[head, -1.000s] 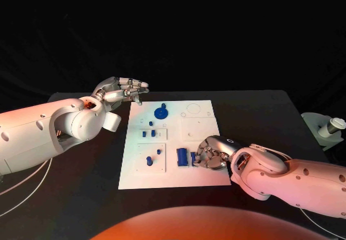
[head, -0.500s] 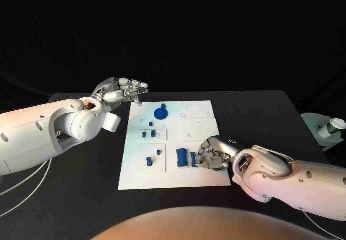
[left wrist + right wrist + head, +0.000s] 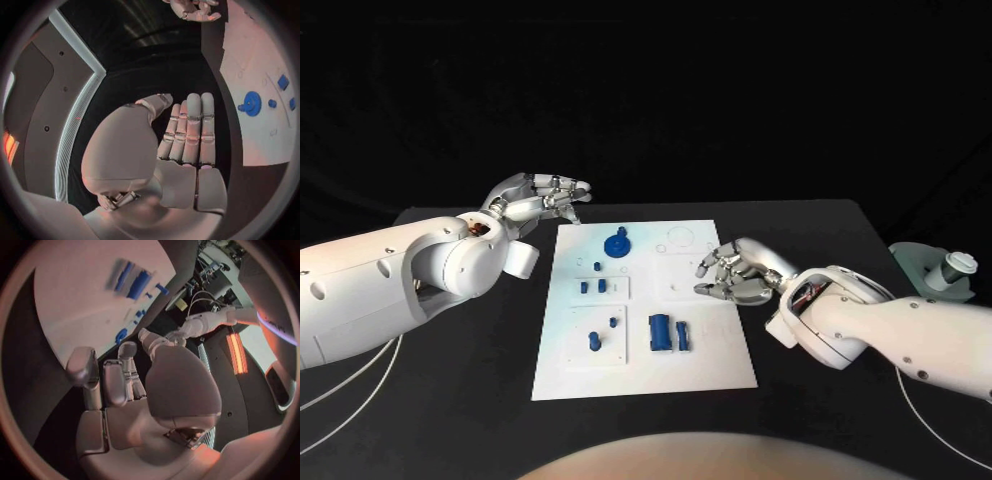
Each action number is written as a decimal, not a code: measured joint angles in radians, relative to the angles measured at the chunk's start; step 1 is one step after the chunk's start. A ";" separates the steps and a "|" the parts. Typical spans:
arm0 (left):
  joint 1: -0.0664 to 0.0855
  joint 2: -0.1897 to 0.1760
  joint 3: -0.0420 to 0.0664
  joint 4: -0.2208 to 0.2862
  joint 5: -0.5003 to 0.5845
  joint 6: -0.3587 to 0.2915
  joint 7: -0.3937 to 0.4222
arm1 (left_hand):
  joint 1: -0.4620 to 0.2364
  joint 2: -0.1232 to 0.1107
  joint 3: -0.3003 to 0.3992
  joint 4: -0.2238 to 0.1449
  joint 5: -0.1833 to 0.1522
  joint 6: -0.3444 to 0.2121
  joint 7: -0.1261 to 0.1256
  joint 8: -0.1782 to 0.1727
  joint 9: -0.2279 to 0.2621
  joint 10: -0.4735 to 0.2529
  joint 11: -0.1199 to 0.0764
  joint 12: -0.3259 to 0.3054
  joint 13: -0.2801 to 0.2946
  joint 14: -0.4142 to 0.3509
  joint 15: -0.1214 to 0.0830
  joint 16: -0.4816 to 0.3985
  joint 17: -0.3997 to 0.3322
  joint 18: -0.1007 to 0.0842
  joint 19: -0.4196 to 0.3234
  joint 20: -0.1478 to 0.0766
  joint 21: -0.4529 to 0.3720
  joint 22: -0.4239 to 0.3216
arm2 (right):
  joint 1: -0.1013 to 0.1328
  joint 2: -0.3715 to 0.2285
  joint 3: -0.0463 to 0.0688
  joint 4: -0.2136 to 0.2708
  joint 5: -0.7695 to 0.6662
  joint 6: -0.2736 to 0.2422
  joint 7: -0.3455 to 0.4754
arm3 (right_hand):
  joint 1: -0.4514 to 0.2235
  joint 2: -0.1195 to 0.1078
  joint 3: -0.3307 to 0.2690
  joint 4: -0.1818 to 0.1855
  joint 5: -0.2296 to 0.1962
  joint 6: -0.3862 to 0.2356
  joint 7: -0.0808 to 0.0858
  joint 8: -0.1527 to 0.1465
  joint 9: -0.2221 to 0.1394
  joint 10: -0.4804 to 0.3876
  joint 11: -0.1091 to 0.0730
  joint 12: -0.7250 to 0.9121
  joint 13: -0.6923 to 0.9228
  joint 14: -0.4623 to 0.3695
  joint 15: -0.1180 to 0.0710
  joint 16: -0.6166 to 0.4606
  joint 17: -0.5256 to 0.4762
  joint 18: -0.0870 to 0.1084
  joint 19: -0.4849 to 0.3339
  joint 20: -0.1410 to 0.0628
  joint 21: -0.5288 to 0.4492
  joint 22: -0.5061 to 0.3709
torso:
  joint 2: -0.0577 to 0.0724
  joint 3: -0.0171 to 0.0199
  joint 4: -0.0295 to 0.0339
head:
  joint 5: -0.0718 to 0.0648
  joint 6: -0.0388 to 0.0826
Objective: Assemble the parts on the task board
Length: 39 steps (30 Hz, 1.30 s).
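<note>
The white task board (image 3: pixel 711 340) lies in the middle of the black table. On it are a round blue disc with a knob (image 3: pixel 617 242), small blue pegs (image 3: pixel 593 287), and a blue block (image 3: pixel 661 333) with a slim blue piece (image 3: pixel 682 333) beside it. My right hand (image 3: pixel 737 272) hovers over the board's right side, beyond the block, fingers loosely curled and holding nothing. My left hand (image 3: pixel 538 195) is off the board's far left corner, fingers straight and empty (image 3: pixel 187 130). The right wrist view shows the right hand (image 3: pixel 119 385) empty, with the block (image 3: pixel 140 284) ahead of it.
A pale stand with a white cylinder (image 3: pixel 945 268) sits at the table's right edge. Thin cables (image 3: pixel 343 385) trail off at the left. Bare black tabletop (image 3: pixel 459 400) surrounds the board.
The camera has shifted. My right hand has drawn back from the blue block and slim piece toward the far side of the board. The left hand has barely moved.
</note>
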 measured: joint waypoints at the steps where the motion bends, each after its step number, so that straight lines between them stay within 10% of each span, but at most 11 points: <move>1: -0.002 0.005 0.000 -0.009 0.005 0.000 0.005 | -0.009 -0.001 -0.005 0.005 0.000 -0.004 0.004 0.000 -0.001 0.000 0.000 0.000 -0.001 -0.014 0.003 -0.014 -0.006 0.000 -0.012 0.003 -0.016 -0.008 | 0.009 0.011 0.000 -0.028 0.050 0.000 0.031 | 0.009 0.002 0.007 -0.004 0.000 -0.025 0.011 -0.015 -0.006 -0.054 0.013 -0.056 -0.039 -0.073 0.011 -0.108 -0.134 0.034 -0.108 0.010 -0.183 -0.029 | -0.004 -0.0017 -0.0012 | -0.001 0.005; 9: -0.017 0.053 -0.001 -0.107 0.081 -0.006 0.070 | 0.000 -0.022 -0.034 0.081 -0.007 -0.059 -0.017 0.031 -0.005 0.003 0.023 -0.081 -0.016 -0.131 0.059 -0.416 -0.151 0.000 -0.157 0.102 -0.452 -0.278 | 0.047 0.138 0.007 -0.296 0.452 0.031 0.239 | 0.041 0.003 0.117 -0.007 -0.009 -0.078 0.069 -0.067 -0.055 -0.201 0.090 -0.374 -0.425 -0.458 0.105 -0.691 -0.570 0.054 -0.401 0.098 -0.714 -0.319 | -0.036 -0.0121 -0.0071 | 0.000 0.075; 20: -0.049 0.151 0.003 -0.250 0.150 -0.088 0.174 | 0.033 -0.004 -0.061 0.093 -0.007 -0.082 -0.039 -0.002 -0.032 -0.043 0.043 -0.217 -0.017 -0.226 0.101 -0.655 -0.212 0.000 -0.195 0.130 -0.672 -0.427 | 0.052 0.294 0.023 -0.579 0.784 0.133 0.392 | 0.018 0.037 0.119 -0.060 -0.010 -0.077 0.086 -0.152 -0.131 -0.181 0.124 -0.553 -0.810 -0.470 0.156 -1.016 -0.796 0.061 -0.365 0.163 -0.936 -0.666 | -0.068 -0.0069 -0.0050 | 0.030 0.155; 22: -0.051 0.154 0.003 -0.253 0.151 -0.094 0.179 | -0.011 0.024 -0.123 0.068 -0.049 -0.180 -0.054 -0.040 -0.063 -0.166 0.019 -0.240 -0.025 -0.326 0.084 -0.711 -0.230 -0.033 -0.270 0.093 -0.707 -0.455 | 0.052 0.297 0.025 -0.586 0.795 0.137 0.397 | -0.040 0.067 0.043 -0.082 -0.020 -0.189 0.061 -0.188 -0.192 -0.226 0.107 -0.566 -0.872 -0.594 0.141 -1.071 -0.857 0.058 -0.485 0.131 -0.947 -0.783 | -0.070 -0.0062 -0.0035 | 0.032 0.158; 28: -0.059 0.145 0.012 -0.223 0.149 -0.107 0.174 | -0.316 0.144 -0.360 -0.040 -0.216 -0.617 -0.144 -0.188 -0.186 -0.676 -0.077 -0.318 -0.060 -0.739 -0.009 -0.910 -0.300 -0.125 -0.622 -0.065 -0.825 -0.547 | 0.045 0.280 0.036 -0.540 0.797 0.120 0.394 | -0.318 0.154 -0.227 -0.150 -0.068 -0.639 -0.054 -0.294 -0.393 -0.804 0.016 -0.600 -0.999 -1.116 0.072 -1.217 -1.031 -0.050 -0.991 0.004 -0.981 -1.112 | -0.066 -0.0033 -0.0013 | 0.030 0.166; 31: -0.072 0.142 0.022 -0.187 0.148 -0.126 0.174 | -0.458 0.171 -0.415 -0.065 -0.255 -0.719 -0.165 -0.222 -0.214 -0.795 -0.100 -0.335 -0.067 -0.835 -0.031 -0.956 -0.316 -0.142 -0.703 -0.103 -0.852 -0.568 | 0.037 0.268 0.049 -0.493 0.805 0.100 0.395 | -0.595 0.174 -0.289 -0.166 -0.078 -0.742 -0.080 -0.318 -0.439 -0.952 -0.005 -0.607 -1.027 -1.237 0.056 -1.250 -1.070 -0.060 -1.108 -0.025 -0.988 -1.186 | -0.063 0.0021 0.0047 | 0.033 0.186; 34: -0.092 0.133 0.038 -0.132 0.144 -0.170 0.174 | -0.797 0.189 -0.452 -0.080 -0.280 -0.786 -0.178 -0.244 -0.233 -0.873 -0.115 -0.345 -0.073 -0.897 -0.045 -0.986 -0.326 -0.142 -0.757 -0.126 -0.869 -0.582 | 0.026 0.250 0.070 -0.417 0.822 0.064 0.400 | -0.876 0.188 -0.330 -0.177 -0.084 -0.811 -0.097 -0.334 -0.470 -1.051 -0.019 -0.608 -1.046 -1.317 0.044 -1.272 -1.097 -0.081 -1.185 -0.045 -0.990 -1.236 | -0.059 0.0082 0.0109 | 0.034 0.204; 39: -0.132 0.118 0.067 -0.021 0.132 -0.279 0.177 | -1.124 0.203 -0.480 -0.095 -0.298 -0.840 -0.190 -0.260 -0.248 -0.936 -0.126 -0.353 -0.076 -0.948 -0.056 -1.011 -0.335 -0.157 -0.800 -0.147 -0.882 -0.593 | 0.003 0.214 0.107 -0.273 0.866 -0.024 0.417 | -1.109 0.198 -0.362 -0.187 -0.088 -0.866 -0.111 -0.344 -0.495 -1.130 -0.031 -0.613 -1.061 -1.381 0.036 -1.288 -1.118 -0.082 -1.247 -0.060 -0.993 -1.276 | -0.055 0.0145 0.0179 | 0.036 0.218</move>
